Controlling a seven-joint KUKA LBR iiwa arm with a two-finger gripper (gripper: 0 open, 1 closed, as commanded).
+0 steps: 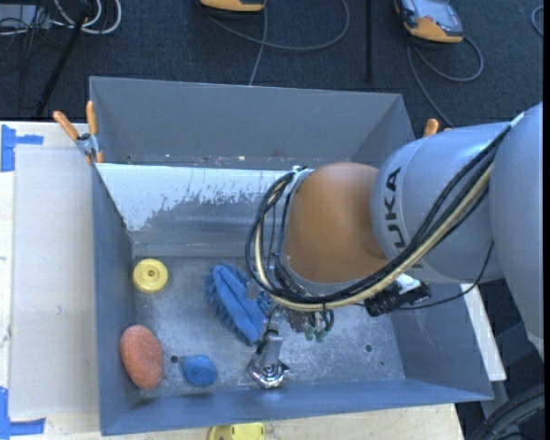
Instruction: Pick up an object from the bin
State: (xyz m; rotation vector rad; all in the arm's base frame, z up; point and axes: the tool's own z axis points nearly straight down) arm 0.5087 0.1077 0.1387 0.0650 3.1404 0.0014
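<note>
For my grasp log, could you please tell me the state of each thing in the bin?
Yellow round disc with a hole: lying flat.
Blue ribbed rubbery piece: lying slanted, left of the gripper.
Orange-red oval lump: lying free.
Small blue lump: lying free.
The gripper: low, right of the small blue lump.

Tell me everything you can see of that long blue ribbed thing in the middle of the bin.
The long blue thing looks like soft rubber or plastic, ridged along its sides. It lies flat on the floor of the bin near the middle, slanting from upper left to lower right. Its lower right end runs under the arm's wrist, beside the gripper; contact cannot be told. No other loose thing touches it.
</note>
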